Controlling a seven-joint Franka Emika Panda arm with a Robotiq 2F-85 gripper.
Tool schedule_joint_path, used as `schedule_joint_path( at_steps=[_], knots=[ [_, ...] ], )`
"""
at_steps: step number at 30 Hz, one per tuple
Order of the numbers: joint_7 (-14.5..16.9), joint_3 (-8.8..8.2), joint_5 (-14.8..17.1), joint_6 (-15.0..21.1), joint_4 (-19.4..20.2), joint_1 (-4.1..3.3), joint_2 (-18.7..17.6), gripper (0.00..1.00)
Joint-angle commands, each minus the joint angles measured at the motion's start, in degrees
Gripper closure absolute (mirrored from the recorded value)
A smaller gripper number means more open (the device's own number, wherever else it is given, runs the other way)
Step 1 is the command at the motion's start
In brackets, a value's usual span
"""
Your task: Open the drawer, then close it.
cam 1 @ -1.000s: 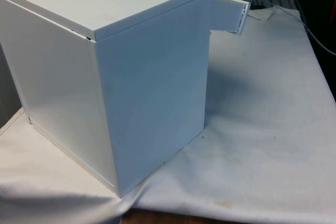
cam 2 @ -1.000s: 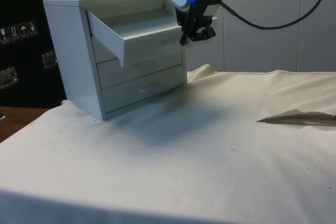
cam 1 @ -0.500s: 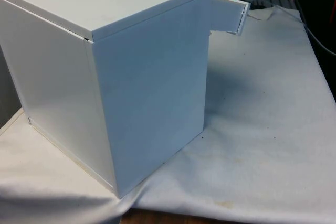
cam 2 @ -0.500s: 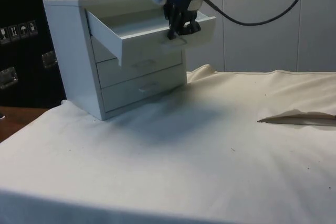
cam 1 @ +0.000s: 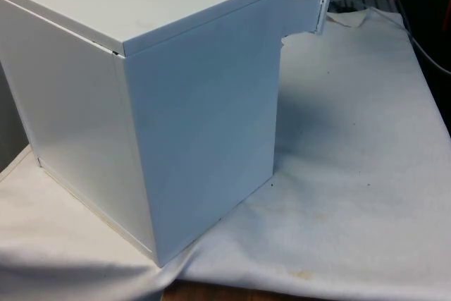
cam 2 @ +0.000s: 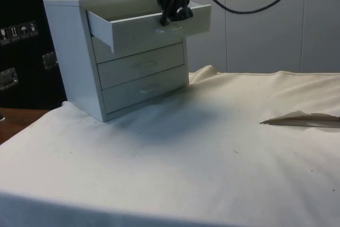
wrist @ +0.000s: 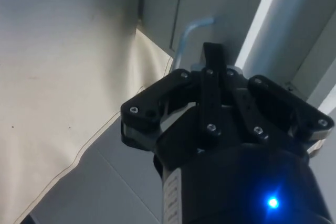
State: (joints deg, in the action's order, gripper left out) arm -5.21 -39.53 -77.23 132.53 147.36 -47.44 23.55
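So compared with a second ago, the top drawer point(cam 2: 149, 25) has gone back in a fair bit. It still sticks out of the chest of drawers point(cam 2: 85, 51), but less than before, and in the front view the drawer's end point(cam 1: 308, 9) now pokes out only a little past the chest's corner, higher and tighter to it than it was. The claw point(cam 2: 171, 15) has travelled with it: a second ago it hung out past the drawer's far end, half a second ago it sat at the drawer front, and now it's pressed up against the drawer front, further toward the chest.

Where things sit: in the side view the chest is at roughly 10 o'clock on the white cloth point(cam 2: 212, 147), with four drawers stacked in it. The top one is partly open and the three under it look flush. The claw is touching the face of the top drawer, at about 12 o'clock in that picture, near the middle of the drawer front. From the wrist camera the claw point(wrist: 210, 66) points at a pale panel with a light curved handle point(wrist: 191, 32) just beside the tips.

The fingers point(wrist: 211, 85) look drawn together, side by side with no real gap, and nothing is pinched between them.

Writing: none that I can read on the chest. There are a few small white stickers point(cam 2: 18, 29) on the dark cabinet at 9 o'clock in the side view, too tiny to make out.
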Motion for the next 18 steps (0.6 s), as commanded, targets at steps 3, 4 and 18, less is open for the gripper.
schedule_joint_path(
  at_steps=[3,4,18],
  knots=[
    [1.6,0.00,1.3,-0.7,-1.7,-0.34,-0.5,1.00],
    [0.7,0.11,0.7,-0.6,-0.7,-0.11,0.0,1.00],
    [3.4,-0.86,1.9,-0.5,-5.2,-0.29,-1.8,1.00]
  ],
)
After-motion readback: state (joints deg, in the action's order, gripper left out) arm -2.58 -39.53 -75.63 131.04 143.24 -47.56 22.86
